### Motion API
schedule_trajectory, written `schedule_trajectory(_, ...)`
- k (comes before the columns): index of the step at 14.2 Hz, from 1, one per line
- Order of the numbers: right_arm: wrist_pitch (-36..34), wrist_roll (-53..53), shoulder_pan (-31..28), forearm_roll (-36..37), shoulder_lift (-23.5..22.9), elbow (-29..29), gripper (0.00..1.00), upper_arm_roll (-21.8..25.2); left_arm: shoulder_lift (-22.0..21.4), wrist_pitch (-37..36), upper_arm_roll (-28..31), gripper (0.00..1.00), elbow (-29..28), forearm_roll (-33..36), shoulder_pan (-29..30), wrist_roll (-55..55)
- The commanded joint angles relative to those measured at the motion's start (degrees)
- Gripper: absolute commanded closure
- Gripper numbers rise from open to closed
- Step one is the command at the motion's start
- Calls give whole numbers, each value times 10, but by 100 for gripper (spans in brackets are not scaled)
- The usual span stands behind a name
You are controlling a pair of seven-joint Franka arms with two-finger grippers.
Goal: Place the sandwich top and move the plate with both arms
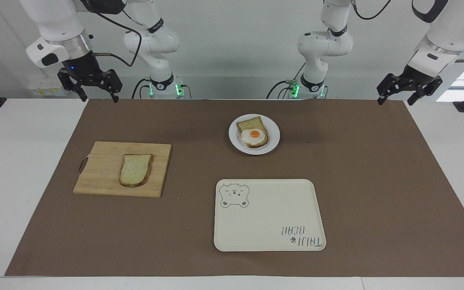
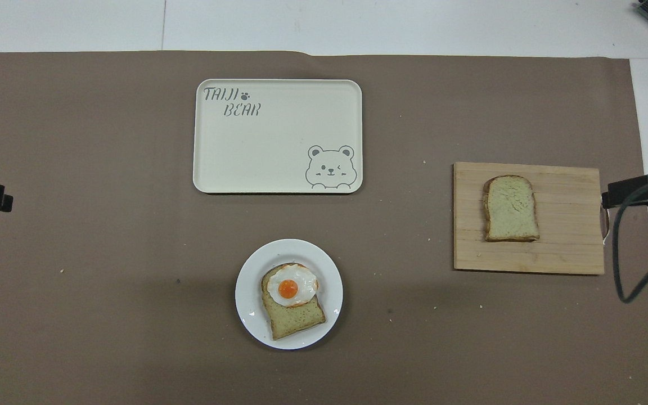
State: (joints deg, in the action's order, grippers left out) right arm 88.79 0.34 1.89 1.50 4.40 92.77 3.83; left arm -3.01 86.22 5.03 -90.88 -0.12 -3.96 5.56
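Facing view: both end effectors hang open and empty over the counter's robot edge, the right end effector (image 1: 95,86) toward the cutting board's end, the left end effector (image 1: 408,89) at the other. The plate (image 1: 272,139) carries egg-topped bread (image 1: 253,132). Farther from the robots than the plate lie the sandwich top (image 1: 135,170) on the cutting board (image 1: 99,169) and, beside it, the tray (image 1: 270,215).

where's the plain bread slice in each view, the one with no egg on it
Facing view: the sandwich top lies on the wooden cutting board, in the left half of the picture, below the middle.
Overhead view: the same slice lies on the board near the right edge, at mid height.
Shared landmark: the white plate with the egg-topped slice, near the middle of the table in both views.
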Motion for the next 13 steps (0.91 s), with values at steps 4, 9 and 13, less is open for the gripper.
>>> schedule_trajectory(4, 6, 5, -6, -5, 11, 13, 0, -2, -9, -8, -5, 0, -4, 5, 6, -5)
schedule_trajectory(9, 8, 4, -5, -6, 11, 14, 0, -3, -9, -8, -5, 0, -4, 5, 6, -5)
schedule_trajectory(13, 9, 5, 0, -6, 18, 26, 0, -3, -9, -8, -5, 0, -4, 5, 6, -5)
